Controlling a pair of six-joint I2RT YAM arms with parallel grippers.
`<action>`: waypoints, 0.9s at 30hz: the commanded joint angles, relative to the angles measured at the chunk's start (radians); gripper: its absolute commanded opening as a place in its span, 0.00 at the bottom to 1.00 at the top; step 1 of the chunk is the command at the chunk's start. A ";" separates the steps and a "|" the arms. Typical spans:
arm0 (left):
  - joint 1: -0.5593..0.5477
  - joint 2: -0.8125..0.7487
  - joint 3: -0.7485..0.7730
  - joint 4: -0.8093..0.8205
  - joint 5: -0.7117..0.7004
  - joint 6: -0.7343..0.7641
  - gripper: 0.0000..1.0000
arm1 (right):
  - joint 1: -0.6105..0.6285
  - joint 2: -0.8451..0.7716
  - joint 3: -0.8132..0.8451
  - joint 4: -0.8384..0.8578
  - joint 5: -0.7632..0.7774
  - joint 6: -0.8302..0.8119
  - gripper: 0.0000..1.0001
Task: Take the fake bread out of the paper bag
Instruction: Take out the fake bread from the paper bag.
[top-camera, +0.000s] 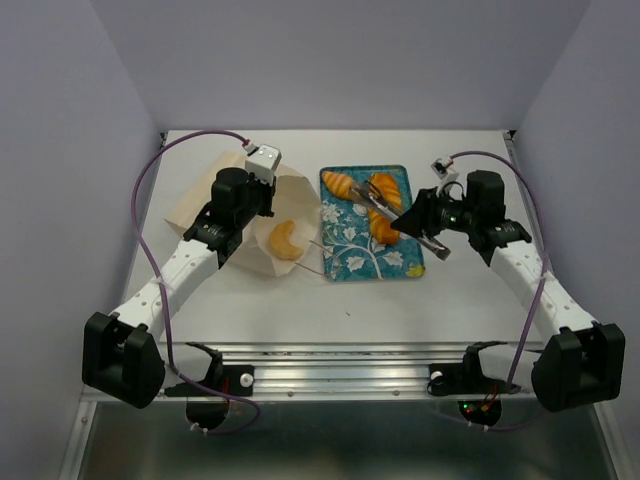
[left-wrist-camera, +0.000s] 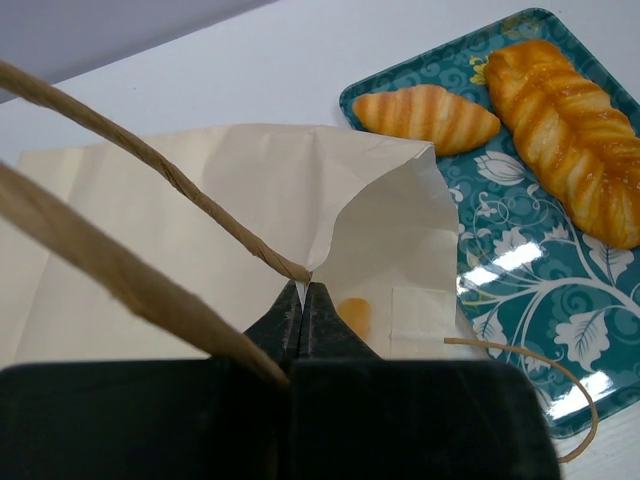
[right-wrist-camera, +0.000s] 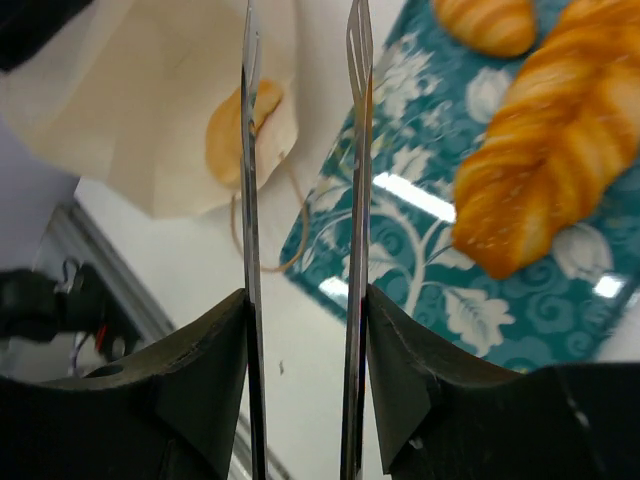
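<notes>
In the left wrist view you get the golden crescent croissant (left-wrist-camera: 354, 316) only as a small orange patch inside the pale beige paper bag (left-wrist-camera: 260, 160); paper hides the rest. There the long ridged golden loaf (left-wrist-camera: 570, 130) and the teal floral tray (left-wrist-camera: 520, 290) run off the right edge, and the near twisted paper-string handle (left-wrist-camera: 110, 262) is blurred. In the right wrist view the loaf looks soft, and the small oval roll (right-wrist-camera: 485, 22) is cut by the top edge. One thin metal arm (right-wrist-camera: 249, 200) of the tongs in the right gripper (right-wrist-camera: 303, 15) crosses the croissant. From above, the left arm (top-camera: 225, 205) covers part of the bag.

A teal floral tray (top-camera: 372, 262) lies flat on the white table (top-camera: 380, 315).
</notes>
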 joint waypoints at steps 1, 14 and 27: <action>-0.004 -0.014 -0.003 0.072 0.010 -0.002 0.00 | 0.120 -0.005 0.020 -0.078 -0.179 -0.130 0.52; -0.004 -0.021 0.003 0.056 0.020 -0.001 0.00 | 0.501 0.152 0.147 -0.135 0.337 -0.409 0.53; -0.004 -0.015 -0.011 0.052 0.022 -0.005 0.00 | 0.646 0.297 0.282 -0.216 0.486 -0.641 0.55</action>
